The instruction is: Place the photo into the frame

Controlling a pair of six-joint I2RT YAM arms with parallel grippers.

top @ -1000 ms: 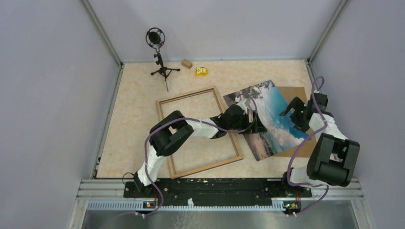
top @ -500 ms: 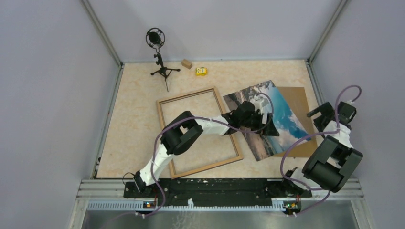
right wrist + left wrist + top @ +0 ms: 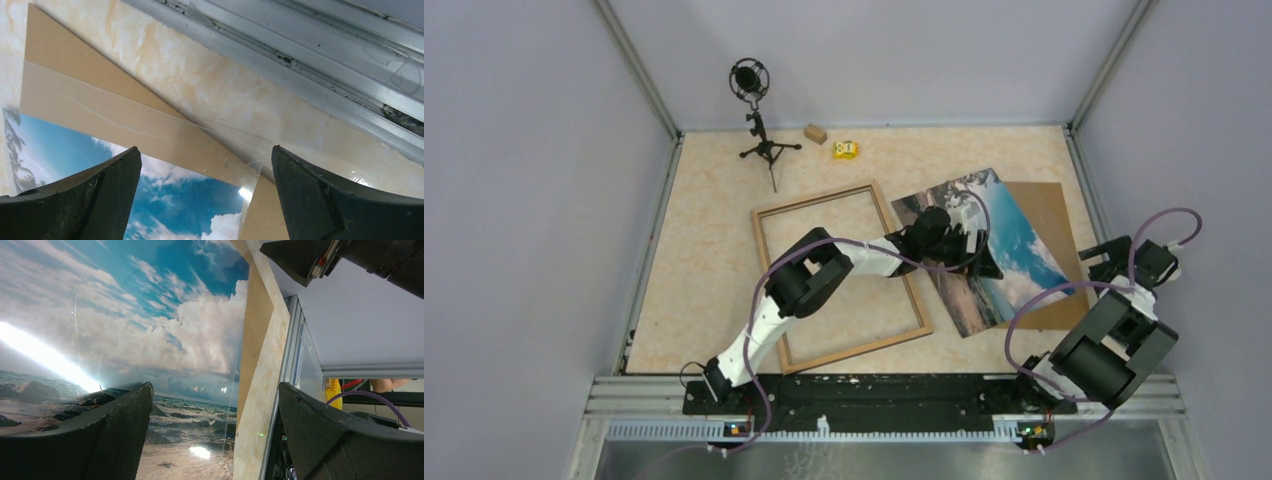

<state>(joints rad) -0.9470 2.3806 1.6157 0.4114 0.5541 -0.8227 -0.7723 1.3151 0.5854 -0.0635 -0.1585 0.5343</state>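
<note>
The photo, a glossy seaside print, lies at the right of the table, partly over a brown backing board. The frame, light wood face up, lies left of the photo. My left gripper hovers low over the photo's middle, open and empty. In the left wrist view, the left gripper has its jaws wide apart above the photo. My right gripper is open and empty by the right wall, off the photo. In the right wrist view, the right gripper is above the photo's corner.
A clear sheet lies over the backing board and photo corner. The metal wall rail runs close to the right gripper. A microphone stand, a small wood block and a yellow item sit at the back.
The right gripper has drawn back off the photo towards the right wall. The left gripper has reached farther right over the photo. The photo's right part has settled flatter.
</note>
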